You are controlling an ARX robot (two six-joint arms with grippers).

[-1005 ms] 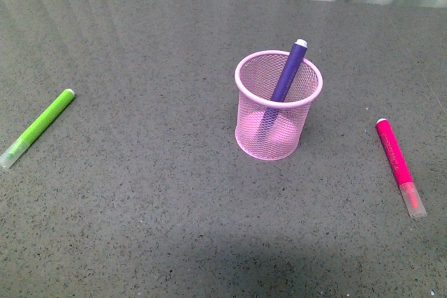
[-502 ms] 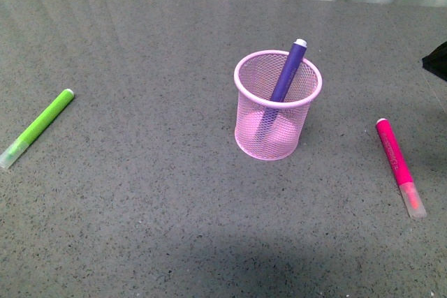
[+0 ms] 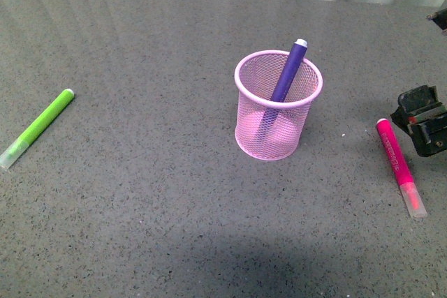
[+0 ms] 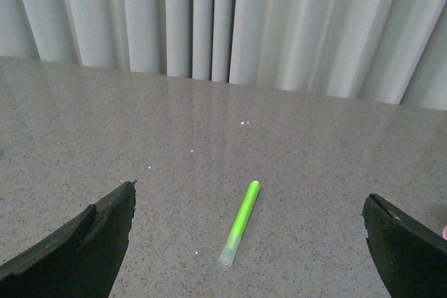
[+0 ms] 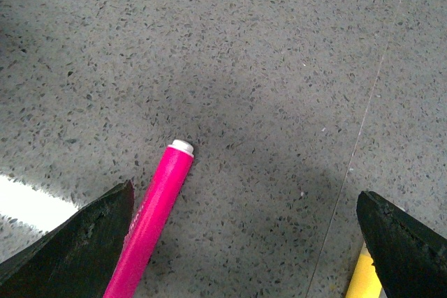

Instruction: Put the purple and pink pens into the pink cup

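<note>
The pink cup stands upright mid-table. The purple pen leans inside it, white tip above the rim. At the right the pink pen lies flat on the table, clear cap toward me. My right gripper hovers open just right of that pen's white end. In the right wrist view the pink pen lies close to one finger of the open right gripper, with nothing held. My left gripper does not show in the front view; its wrist view shows it open and empty.
A lime green marker lies at the table's left side, also seen between the left fingers as the green marker. A yellow object peeks out by one right finger. White curtains hang behind the grey speckled table.
My right gripper has come in from the right edge and dropped down beside the pink pen's white end. The cup and all three markers have not moved.
</note>
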